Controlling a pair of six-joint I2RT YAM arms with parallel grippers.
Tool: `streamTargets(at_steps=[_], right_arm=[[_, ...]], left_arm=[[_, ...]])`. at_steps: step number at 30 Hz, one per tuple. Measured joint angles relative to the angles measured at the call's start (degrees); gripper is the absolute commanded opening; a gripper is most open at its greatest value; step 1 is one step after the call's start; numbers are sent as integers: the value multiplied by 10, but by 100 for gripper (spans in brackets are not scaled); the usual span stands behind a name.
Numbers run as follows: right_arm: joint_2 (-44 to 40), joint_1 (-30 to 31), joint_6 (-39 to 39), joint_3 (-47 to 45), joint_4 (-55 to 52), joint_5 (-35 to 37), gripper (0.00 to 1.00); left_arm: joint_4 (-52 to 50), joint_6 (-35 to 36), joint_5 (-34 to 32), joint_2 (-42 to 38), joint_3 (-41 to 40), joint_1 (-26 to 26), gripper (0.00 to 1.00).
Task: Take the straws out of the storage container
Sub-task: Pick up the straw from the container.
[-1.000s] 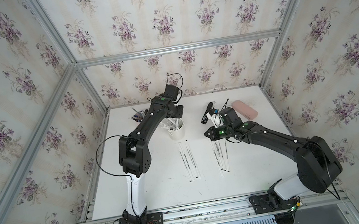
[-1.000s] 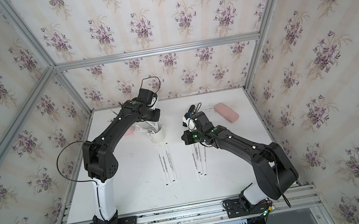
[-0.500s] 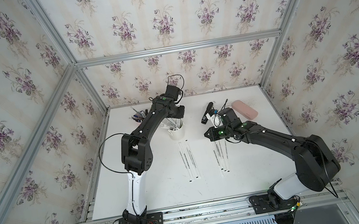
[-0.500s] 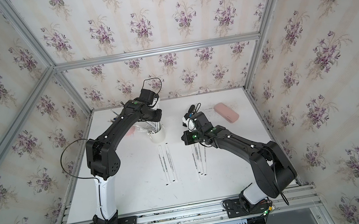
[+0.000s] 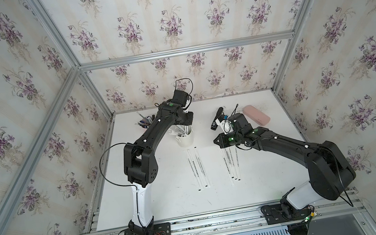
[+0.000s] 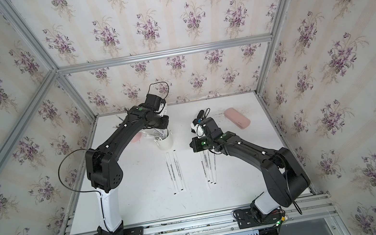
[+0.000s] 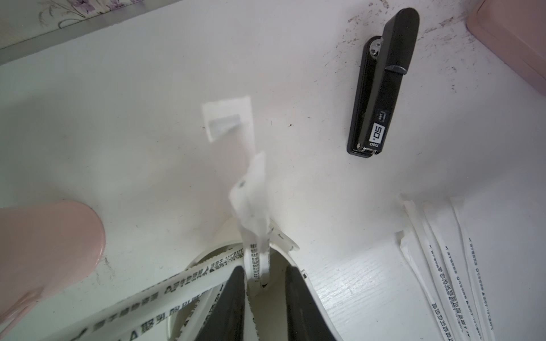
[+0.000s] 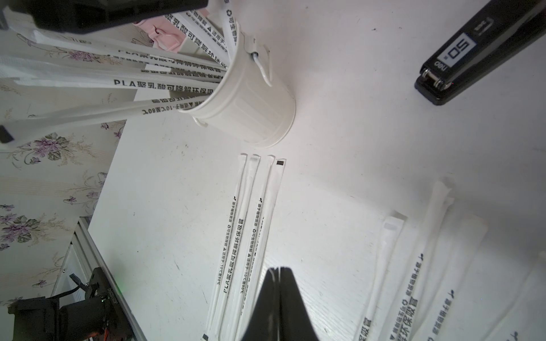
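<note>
The storage container (image 5: pixel 186 140) (image 6: pixel 165 141) (image 8: pixel 251 112) is a small white bucket standing mid-table, with several paper-wrapped straws (image 8: pixel 177 76) (image 5: pixel 180 132) leaning out of it. My left gripper (image 7: pixel 264 270) reaches into its mouth, jaws open. One upright straw (image 7: pixel 255 251) stands between them against one finger, with a gap to the other. Two groups of straws (image 5: pixel 197 167) (image 5: pixel 231 162) (image 6: pixel 174 170) (image 6: pixel 208 165) lie flat in front of the container. My right gripper (image 8: pixel 279 269) (image 5: pixel 215 141) hovers shut and empty between these groups.
A black stapler (image 5: pixel 216 117) (image 7: pixel 381 79) (image 8: pixel 478 50) lies behind my right wrist. A pink case (image 5: pixel 256 115) (image 6: pixel 237 117) lies at the back right. A pink pen cup (image 7: pixel 44 245) with pens (image 5: pixel 145 123) stands left of the container.
My left jaws have narrowed around the upright straw in the container. The left arm's elbow shifted slightly. The right arm stays where it was.
</note>
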Motion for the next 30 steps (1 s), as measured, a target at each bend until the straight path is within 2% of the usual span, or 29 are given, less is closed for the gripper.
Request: streamTargets(at_steps=[14, 17, 30], right_arm=[[1, 0, 0, 3, 0, -2, 9], [2, 0, 0, 4, 0, -2, 9], [2, 0, 0, 3, 0, -2, 9]], left_arm=[[-4, 3, -2, 40, 37, 0, 23], [-5, 3, -2, 43, 37, 0, 18], [-6, 3, 0, 42, 37, 0, 11]])
